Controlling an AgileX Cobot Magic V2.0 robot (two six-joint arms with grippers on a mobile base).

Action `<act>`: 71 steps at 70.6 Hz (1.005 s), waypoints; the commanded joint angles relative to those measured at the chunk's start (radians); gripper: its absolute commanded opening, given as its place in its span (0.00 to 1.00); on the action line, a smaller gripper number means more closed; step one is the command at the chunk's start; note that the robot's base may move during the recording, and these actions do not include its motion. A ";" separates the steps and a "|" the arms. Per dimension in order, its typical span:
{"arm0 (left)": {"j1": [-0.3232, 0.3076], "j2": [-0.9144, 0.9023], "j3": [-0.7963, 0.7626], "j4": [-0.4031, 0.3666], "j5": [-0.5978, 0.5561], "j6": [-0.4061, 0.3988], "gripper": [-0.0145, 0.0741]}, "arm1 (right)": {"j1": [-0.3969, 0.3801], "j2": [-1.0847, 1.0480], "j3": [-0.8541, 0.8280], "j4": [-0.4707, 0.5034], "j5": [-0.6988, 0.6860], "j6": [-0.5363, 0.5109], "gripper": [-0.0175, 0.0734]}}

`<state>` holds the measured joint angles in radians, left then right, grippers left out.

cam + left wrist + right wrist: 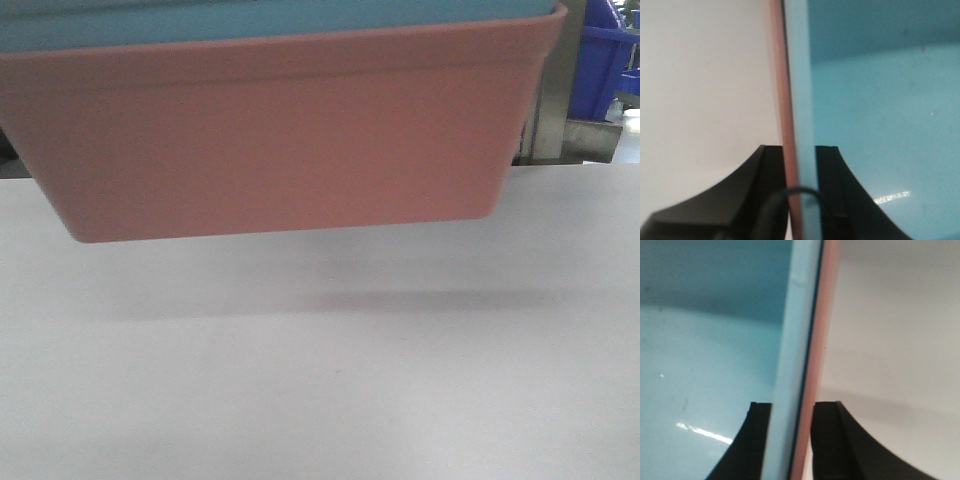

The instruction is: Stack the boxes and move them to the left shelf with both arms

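The light sky-blue box (270, 20) sits nested inside the salmon-pink box (280, 140). The stack hangs above the white table (320, 380), its shadow below it. My left gripper (800, 165) is shut on the stack's left wall, one finger outside the pink rim (785, 125), the other inside the blue box (880, 130). My right gripper (792, 415) is shut on the right wall, one finger inside the blue box (710, 355), the other outside the pink rim (827, 315). The left shelf is out of view.
A dark blue bin (608, 55) and a steel post (555, 100) stand at the back right beyond the table's far edge. The white table surface spreads below the stack.
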<state>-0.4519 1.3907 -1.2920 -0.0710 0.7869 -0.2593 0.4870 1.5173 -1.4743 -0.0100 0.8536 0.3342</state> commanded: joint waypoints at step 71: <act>-0.494 -0.089 0.000 0.443 0.135 -0.440 0.16 | 0.067 -0.375 0.270 -0.044 -0.040 0.003 0.23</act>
<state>-0.9141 1.3441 -1.2566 0.3569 0.9877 -0.7121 0.5567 1.1908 -1.1690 -0.0716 0.9054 0.3402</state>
